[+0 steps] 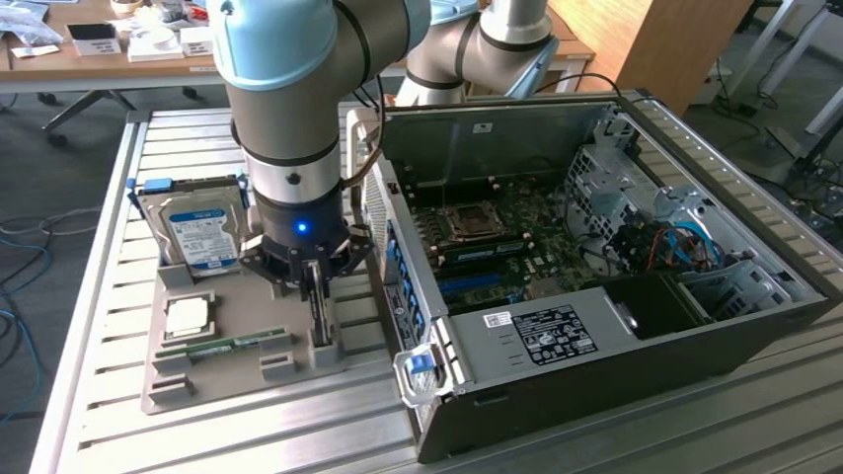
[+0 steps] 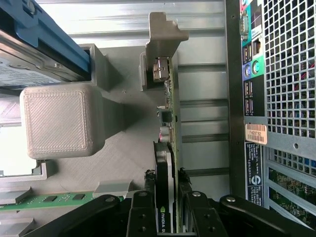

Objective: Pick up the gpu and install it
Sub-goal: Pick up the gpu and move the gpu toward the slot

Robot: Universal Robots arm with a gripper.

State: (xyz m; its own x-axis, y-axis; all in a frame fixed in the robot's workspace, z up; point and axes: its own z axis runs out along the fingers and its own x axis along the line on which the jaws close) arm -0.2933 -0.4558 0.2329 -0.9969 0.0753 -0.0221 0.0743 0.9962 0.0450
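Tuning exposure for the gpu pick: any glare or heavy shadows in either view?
Exterior view: soft daylight, no glare; the arm, its blue light glowing, dims the gray holder around the gpu. Wrist view: gpu evenly lit, soft shadow beside the gray block, one washed-out white patch next to that block.

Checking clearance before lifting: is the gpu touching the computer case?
Apart. The wrist view shows bare slatted table between the gpu and the computer case.

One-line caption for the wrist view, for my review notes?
Gripper astride the gpu, which stands on edge in the grey holder beside the computer case.
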